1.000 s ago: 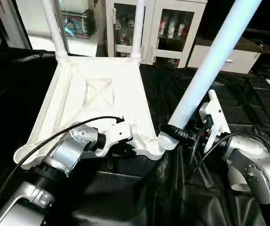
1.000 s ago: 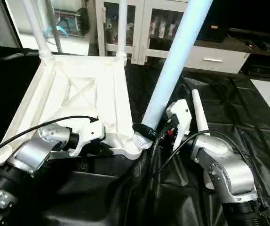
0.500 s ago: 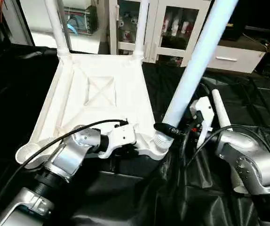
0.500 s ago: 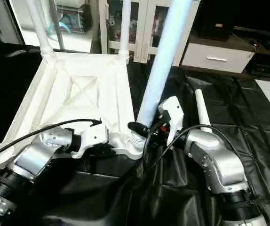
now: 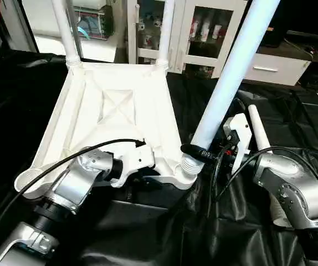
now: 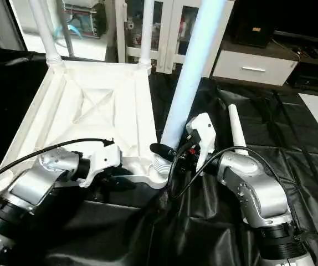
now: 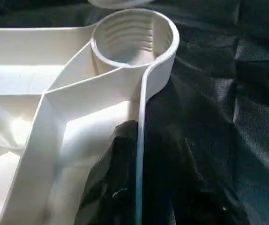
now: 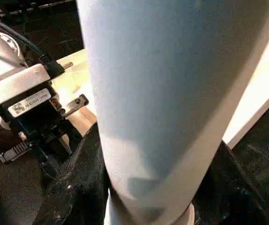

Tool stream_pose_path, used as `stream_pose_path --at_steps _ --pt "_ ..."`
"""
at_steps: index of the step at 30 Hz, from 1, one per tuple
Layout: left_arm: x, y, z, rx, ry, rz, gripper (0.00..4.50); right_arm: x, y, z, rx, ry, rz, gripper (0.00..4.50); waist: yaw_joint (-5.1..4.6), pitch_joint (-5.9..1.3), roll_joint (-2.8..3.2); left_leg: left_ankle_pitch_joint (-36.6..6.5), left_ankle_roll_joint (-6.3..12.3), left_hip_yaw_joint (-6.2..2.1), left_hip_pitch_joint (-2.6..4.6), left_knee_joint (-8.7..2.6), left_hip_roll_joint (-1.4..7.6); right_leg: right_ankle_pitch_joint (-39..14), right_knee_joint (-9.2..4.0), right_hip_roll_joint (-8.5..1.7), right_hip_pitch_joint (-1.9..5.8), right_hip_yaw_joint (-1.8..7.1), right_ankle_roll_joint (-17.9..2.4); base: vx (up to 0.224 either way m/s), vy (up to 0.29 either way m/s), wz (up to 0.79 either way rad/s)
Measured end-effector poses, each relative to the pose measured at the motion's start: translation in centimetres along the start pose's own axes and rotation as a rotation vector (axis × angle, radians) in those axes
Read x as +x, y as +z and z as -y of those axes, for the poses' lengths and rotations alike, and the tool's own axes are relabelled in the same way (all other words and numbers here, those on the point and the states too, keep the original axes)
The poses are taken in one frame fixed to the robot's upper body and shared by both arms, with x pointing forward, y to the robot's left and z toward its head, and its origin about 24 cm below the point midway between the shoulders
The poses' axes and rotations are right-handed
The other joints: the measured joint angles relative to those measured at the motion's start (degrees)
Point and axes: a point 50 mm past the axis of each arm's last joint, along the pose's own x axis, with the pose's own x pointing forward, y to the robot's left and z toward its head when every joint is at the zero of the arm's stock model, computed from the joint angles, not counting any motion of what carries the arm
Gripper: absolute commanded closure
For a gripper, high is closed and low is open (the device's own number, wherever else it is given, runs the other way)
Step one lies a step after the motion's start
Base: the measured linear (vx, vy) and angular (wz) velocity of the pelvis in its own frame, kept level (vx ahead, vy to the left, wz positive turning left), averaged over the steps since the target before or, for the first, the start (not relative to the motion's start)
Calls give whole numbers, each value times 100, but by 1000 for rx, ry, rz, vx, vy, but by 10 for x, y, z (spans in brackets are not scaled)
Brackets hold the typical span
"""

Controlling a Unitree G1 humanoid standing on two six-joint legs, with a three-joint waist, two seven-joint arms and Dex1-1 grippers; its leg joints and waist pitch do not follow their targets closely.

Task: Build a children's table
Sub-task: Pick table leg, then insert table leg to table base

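Observation:
The white tabletop (image 5: 114, 111) lies upside down on the black cloth, ribs up. Two legs (image 5: 62, 27) (image 5: 166, 27) stand in its far corner sockets. My right gripper (image 5: 200, 152) is shut on a third leg (image 5: 231, 72) just above its threaded end (image 5: 189, 165). It holds this leg steeply tilted at the near right corner. That corner's socket (image 7: 134, 35) is empty in the left wrist view. My left gripper (image 5: 139, 177) is at the tabletop's near rim (image 7: 139, 140), left of that socket. Another leg (image 5: 257, 127) lies on the cloth behind my right arm.
The black-draped work table (image 5: 292, 111) stretches to the right, its cloth creased. The near left corner socket (image 5: 29, 180) is empty. White glass-door cabinets (image 5: 203, 33) and a low drawer unit (image 5: 270, 69) stand behind the table. A black cable (image 5: 65, 160) loops over my left forearm.
The held leg has swung more upright and its threaded end has come in close to the near right corner. My left gripper stays at the near rim.

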Motion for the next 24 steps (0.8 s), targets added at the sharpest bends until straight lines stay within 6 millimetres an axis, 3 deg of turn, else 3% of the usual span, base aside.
stream_pose_path --at_steps 5,18,24 --pt "-3 -3 -3 6 -8 -15 342 0 0 0 0 1 0 262 9 0 0 4 -7 -1 2 0 0 3 2 0 1 0 -5 0 0 0" --pt "-2 -5 -8 13 -24 -19 442 0 -1 0 -2 15 -7 262 15 -3 1 8 -15 -1 7 -2 0 11 6 0 6 -1 -16 0 0 0" --pt "-3 -5 -7 34 -53 -33 450 2 -4 0 3 13 -29 262 9 -3 1 6 -15 0 7 -3 -1 11 1 0 6 0 -16 0 0 0"
